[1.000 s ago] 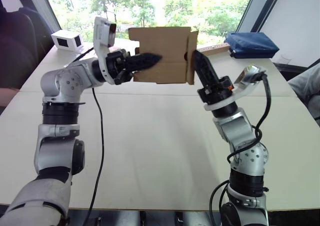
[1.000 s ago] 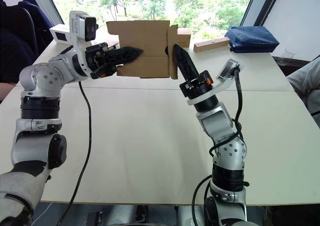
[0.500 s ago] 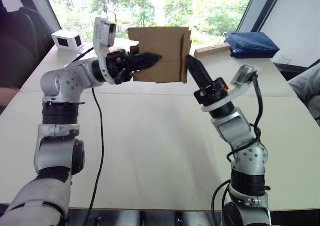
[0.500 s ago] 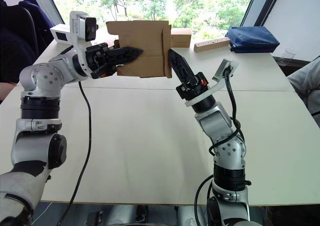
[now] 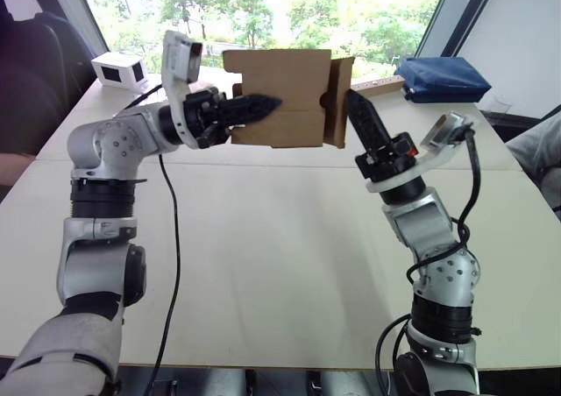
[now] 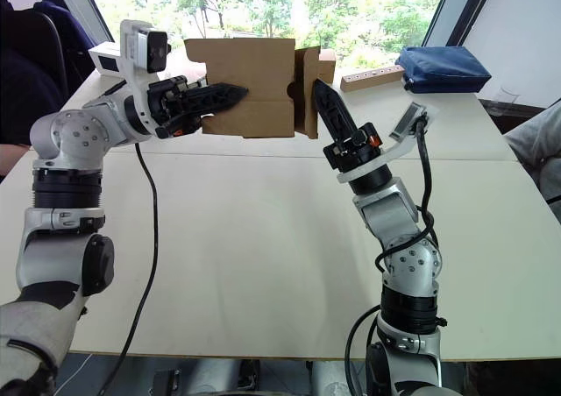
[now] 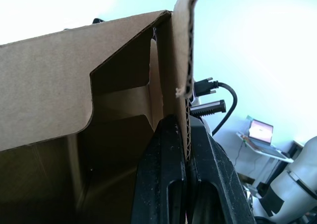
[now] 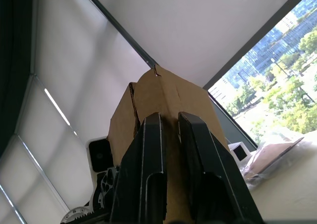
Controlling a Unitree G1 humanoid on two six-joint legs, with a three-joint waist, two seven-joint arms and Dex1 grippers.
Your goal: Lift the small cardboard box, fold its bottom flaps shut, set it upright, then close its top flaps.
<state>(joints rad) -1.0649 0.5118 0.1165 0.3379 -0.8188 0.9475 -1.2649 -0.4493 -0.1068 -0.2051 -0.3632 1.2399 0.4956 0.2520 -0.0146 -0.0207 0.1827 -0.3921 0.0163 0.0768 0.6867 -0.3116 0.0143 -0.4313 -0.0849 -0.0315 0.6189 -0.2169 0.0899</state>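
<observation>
Gripping the small cardboard box (image 5: 285, 98) aloft, left gripper (image 5: 263, 107) clamps its wall.

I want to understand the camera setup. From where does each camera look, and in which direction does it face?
Left and right eye views: on the head, facing forward and down at the small cardboard box, both arms showing.
Left wrist view: along the left gripper, clamped on a box wall.
Right wrist view: along the right gripper toward the box.
All share the box.

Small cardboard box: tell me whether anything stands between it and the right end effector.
Nothing visible does. The small cardboard box is held in the air by the left end effector, shut on its wall. The right end effector is right beside the box's flapped end, with nothing between them.
</observation>
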